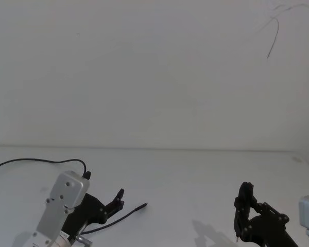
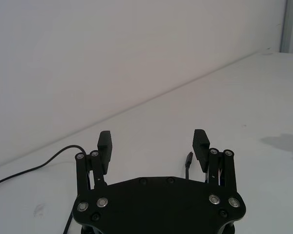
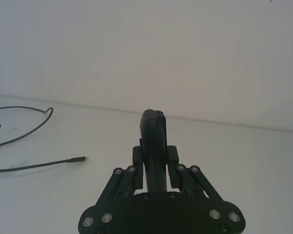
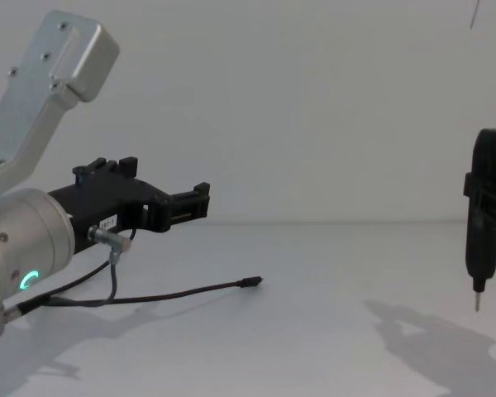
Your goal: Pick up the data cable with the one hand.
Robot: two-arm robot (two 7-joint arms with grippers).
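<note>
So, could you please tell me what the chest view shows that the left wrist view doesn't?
The chest view adds the right gripper clamped on a pen-shaped tool held tip-down above the table, plus the left arm's green ring light. The left wrist view adds the left gripper from behind, jaws open, and how the data cable loops away toward the wall. Both share the left gripper, the cable's plug end and the white table.

The left gripper (image 2: 153, 139) hangs low at the robot's left, pointing forward, its 2 fingers (image 2: 104, 141) spread wide with nothing between them. Its silver arm (image 4: 54, 66) angles up behind the wrist. The right gripper (image 3: 155, 157), low at the right, is clamped on a pen-shaped tool (image 3: 153, 126) held tip down.
</note>
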